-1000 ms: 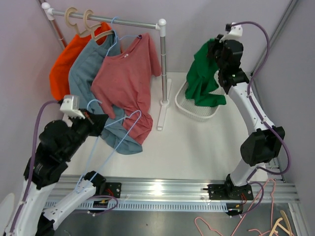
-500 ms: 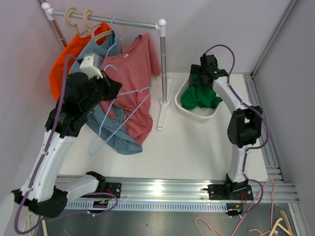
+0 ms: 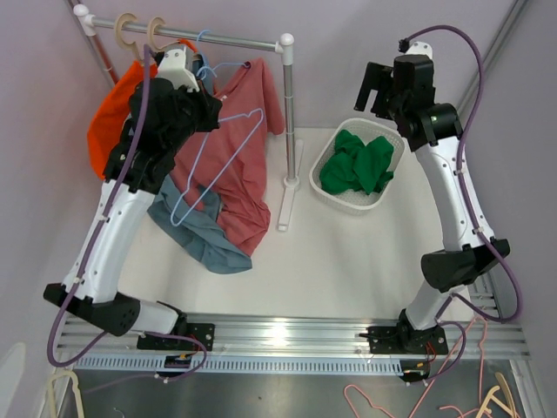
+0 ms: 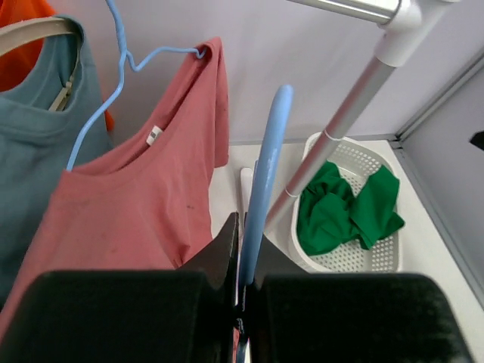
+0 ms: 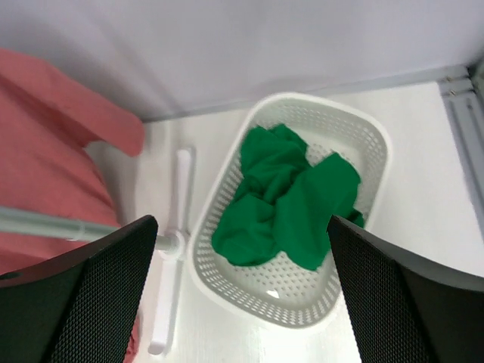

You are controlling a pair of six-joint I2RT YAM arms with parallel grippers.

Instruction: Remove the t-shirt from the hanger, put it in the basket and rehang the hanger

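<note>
**Release of the garment, and return of the hanger.** The green t-shirt [image 3: 357, 165] now lies crumpled in the white basket [image 3: 344, 202] at the far right of the counter [image 3: 348, 252]. A second earlier it hangs from the right tool above that basket. The right tool [image 3: 380, 90] is now raised well clear of the basket, its jaws spread wide and holding nothing. The left tool [image 3: 204, 113] is clamped on a bare light-blue hanger [image 4: 268, 166]. It carries the hanger high, close under the rail [image 3: 226, 37], whereas a second earlier the hanger sits low over the counter.

**Meaning for the task.** Shirt and hanger are fully apart, so the removal appears done. What is left is probably hanging the empty hanger back on the rail.

**Materials and shapes.**
- The green t-shirt is a soft knit, bunched into loose folds.
- The basket is rigid white plastic, oval, with perforated walls.
- The held hanger is thin, smooth and triangular, with a hook.
- The rail is a polished metal tube with white end fittings.
- A pink t-shirt [image 3: 235, 165], a grey-blue one [image 3: 196, 239] and an orange one [image 3: 109, 131] hang limp from the rail, all matte cloth.
</note>
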